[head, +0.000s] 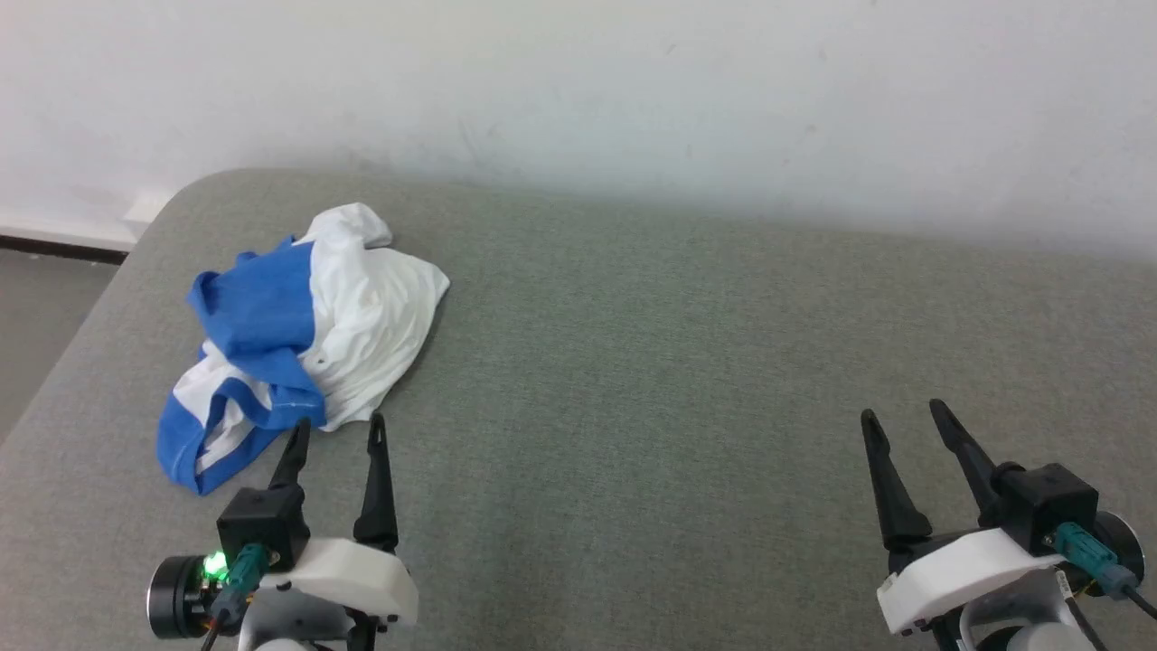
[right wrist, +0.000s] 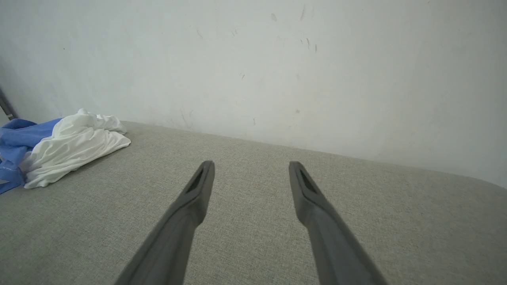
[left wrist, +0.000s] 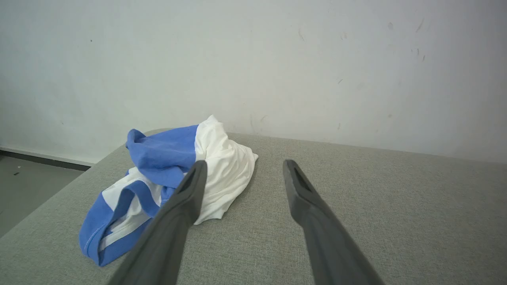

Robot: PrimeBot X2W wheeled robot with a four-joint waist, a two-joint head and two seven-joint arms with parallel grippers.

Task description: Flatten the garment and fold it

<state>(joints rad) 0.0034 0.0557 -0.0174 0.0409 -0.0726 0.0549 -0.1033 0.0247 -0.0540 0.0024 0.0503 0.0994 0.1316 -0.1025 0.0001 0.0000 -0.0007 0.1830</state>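
Blue-and-white garment (head: pixel 362 316) is lying crumpled at the far left of the tabletop (head: pixel 678 362); flattening and folding are both awaiting a start; left fingers (head: pixel 377 479) are hovering just beside its near edge, spread wide, gripping nothing; right fingers (head: pixel 890 488) are hanging well apart, equally wide and empty.

You see the garment (head: pixel 362 307) as soft, creased matt cloth; the desk (head: pixel 678 407) wears coarse grey woven fabric; the left pincer (head: pixel 340 420) and right pincer (head: pixel 904 410) are smooth, matt dark plastic.
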